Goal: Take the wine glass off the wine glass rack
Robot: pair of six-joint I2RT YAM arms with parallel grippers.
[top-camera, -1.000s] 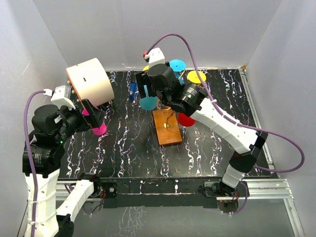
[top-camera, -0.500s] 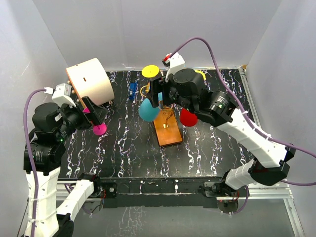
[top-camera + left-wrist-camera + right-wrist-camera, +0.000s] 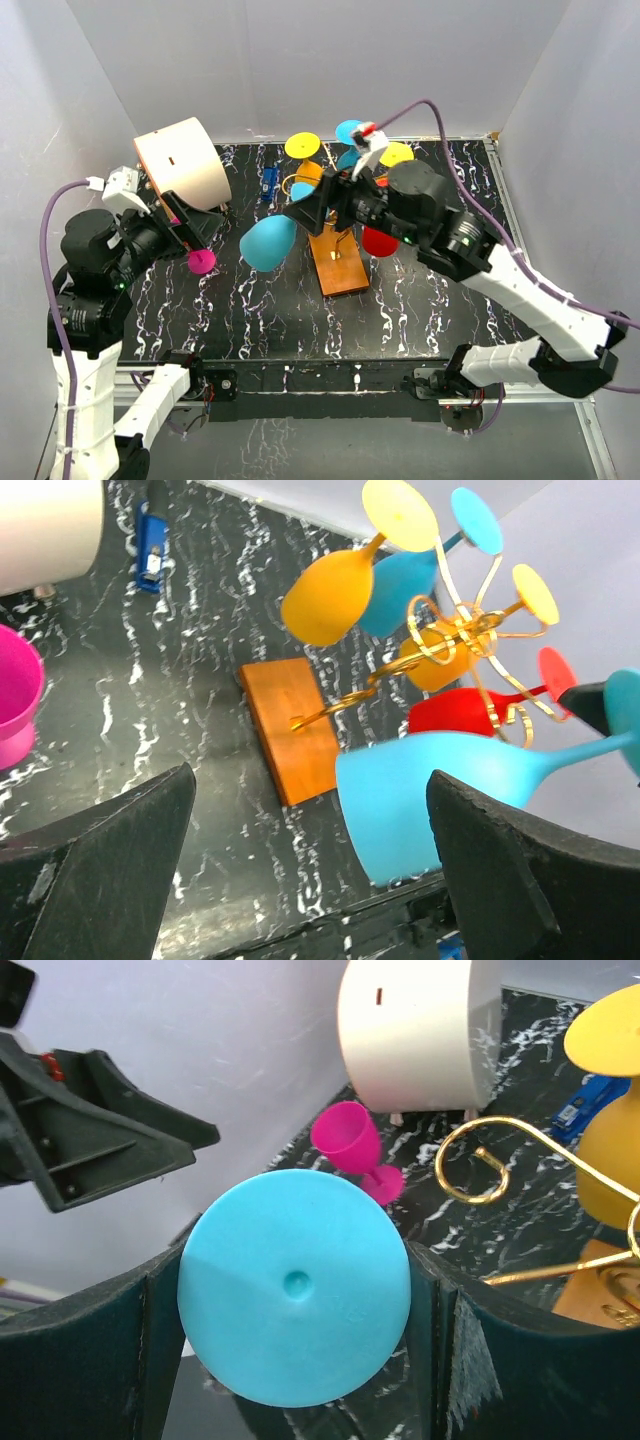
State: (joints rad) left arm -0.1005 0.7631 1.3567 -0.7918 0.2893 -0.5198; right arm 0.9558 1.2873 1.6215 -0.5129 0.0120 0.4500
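Observation:
The gold wire wine glass rack (image 3: 341, 226) stands on its orange-brown wooden base (image 3: 338, 259) mid-table. It also shows in the left wrist view (image 3: 470, 630). My right gripper (image 3: 312, 208) is shut on a light blue wine glass (image 3: 268, 243), held tilted just left of the rack with the bowl pointing front-left. In the right wrist view its round foot (image 3: 295, 1300) sits between the fingers (image 3: 90, 1360). Yellow (image 3: 304, 146), blue (image 3: 349, 131), orange (image 3: 310, 172) and red (image 3: 378, 241) glasses hang on the rack. My left gripper (image 3: 190, 232) is open and empty at the left.
A pink wine glass (image 3: 202, 261) stands on the table by my left gripper. A white and tan cylinder (image 3: 183, 165) stands at the back left. A small blue object (image 3: 268, 182) lies to the left of the rack, toward the back. White walls close in the table on three sides.
My right arm has drawn the light blue glass off the rack, leftward and toward the front, tipping its bowl down to the left. The left arm has hardly moved.

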